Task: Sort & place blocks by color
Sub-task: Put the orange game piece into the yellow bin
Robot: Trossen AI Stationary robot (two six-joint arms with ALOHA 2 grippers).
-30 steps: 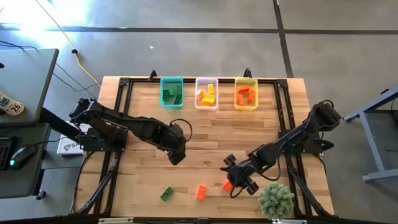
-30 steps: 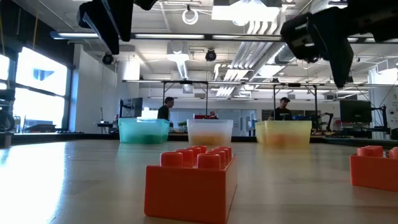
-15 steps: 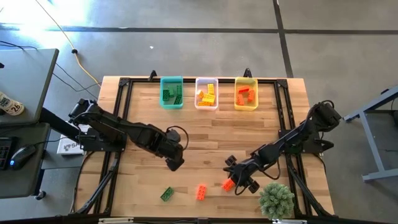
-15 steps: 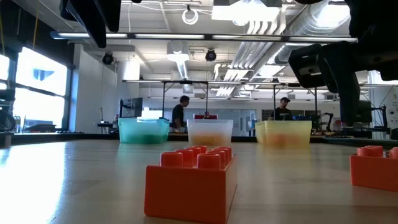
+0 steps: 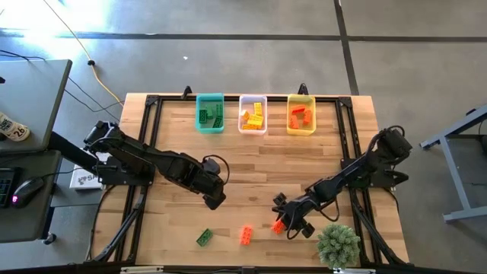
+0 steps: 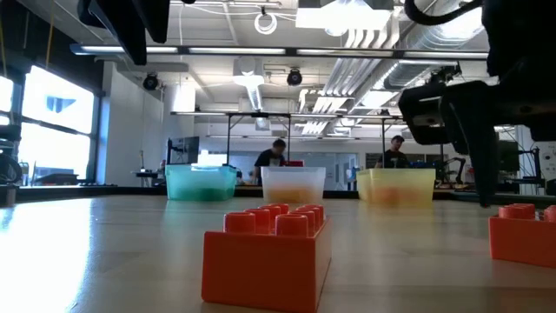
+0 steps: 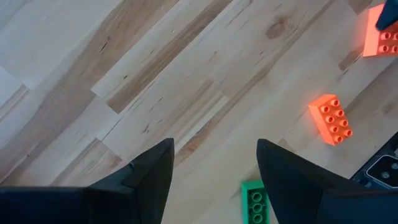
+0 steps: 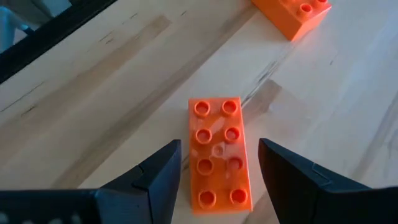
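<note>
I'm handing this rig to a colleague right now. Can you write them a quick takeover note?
Right claw: open, low over an orange block near the table's front, straddling it, not yet gripping.
Left claw: open and empty, hovering mid-table above the loose blocks.
Done: green blocks sit in the teal bin, yellow ones in the clear bin, orange ones in the yellow bin.
Left: three loose blocks at the front: a green block, a second orange block, and the one under the right claw.
</note>
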